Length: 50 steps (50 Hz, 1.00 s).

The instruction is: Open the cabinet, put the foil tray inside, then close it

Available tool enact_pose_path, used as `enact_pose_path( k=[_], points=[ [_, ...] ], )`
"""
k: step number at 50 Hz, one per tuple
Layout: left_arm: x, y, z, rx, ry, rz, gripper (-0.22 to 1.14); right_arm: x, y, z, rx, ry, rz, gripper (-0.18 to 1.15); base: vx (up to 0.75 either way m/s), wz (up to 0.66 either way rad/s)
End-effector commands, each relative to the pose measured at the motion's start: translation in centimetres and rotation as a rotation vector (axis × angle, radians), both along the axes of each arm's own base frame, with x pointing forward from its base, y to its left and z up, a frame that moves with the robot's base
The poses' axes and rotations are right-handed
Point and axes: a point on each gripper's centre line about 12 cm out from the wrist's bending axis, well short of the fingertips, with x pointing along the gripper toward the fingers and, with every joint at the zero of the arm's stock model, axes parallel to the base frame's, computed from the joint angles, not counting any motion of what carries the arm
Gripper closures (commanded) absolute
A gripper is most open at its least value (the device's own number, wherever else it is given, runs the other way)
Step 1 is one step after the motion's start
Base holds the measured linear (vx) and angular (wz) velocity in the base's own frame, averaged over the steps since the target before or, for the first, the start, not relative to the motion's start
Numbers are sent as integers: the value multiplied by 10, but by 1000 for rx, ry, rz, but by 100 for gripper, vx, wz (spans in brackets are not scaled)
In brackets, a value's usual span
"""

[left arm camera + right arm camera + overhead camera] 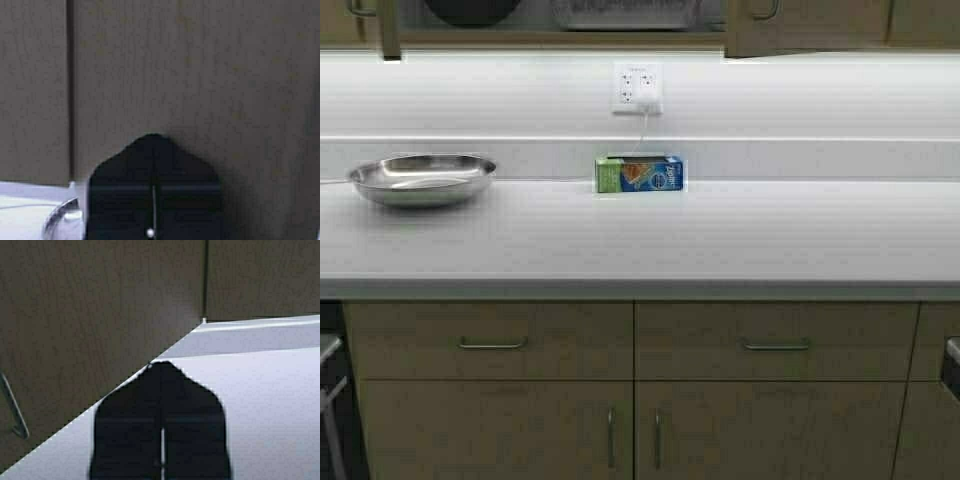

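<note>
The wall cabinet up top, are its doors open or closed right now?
Open. Both doors of the cabinet stand swung apart, and the foil tray shows on the shelf between them.

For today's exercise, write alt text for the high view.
A white countertop holds a steel bowl at left and a small blue-green carton by the backsplash; above, the cabinet stands open with the foil tray inside.

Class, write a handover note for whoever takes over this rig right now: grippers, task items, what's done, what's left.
Left gripper: shut, empty, tip close to a wood door.
Right gripper: shut, empty, beside a door's edge.
The cabinet is open; the foil tray sits inside on its shelf.
Done: opening, placing.
Left: close both doors.
The steel bowl on the counter is not part of the job.
</note>
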Motion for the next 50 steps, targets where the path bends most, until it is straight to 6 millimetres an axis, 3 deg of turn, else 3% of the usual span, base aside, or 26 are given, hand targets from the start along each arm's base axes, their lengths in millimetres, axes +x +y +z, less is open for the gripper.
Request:
enact_pose_path(
  k=[1,6,17,26,41,50],
  points=[
    [10,-40,14,-4,-30,-90,87,-3,2,11,4,-34,10,90,4,4],
    [-8,-42,12,-3,-17,-96,87,-5,3,11,2,-37,14,90,4,2],
    [-80,-34,-6,14,1,-97,87,-13,20,18,-2,-62,72,90,5,0],
    [-118,-29,-18,12,-9,-101,87,-4,41,26,5,-85,151,90,6,3],
    [-122,-29,-25,3,5,-104,87,46,78,37,11,-76,235,90,5,3],
    [-114,-31,-29,2,11,-108,87,92,111,43,12,-78,286,90,4,3]
  ],
)
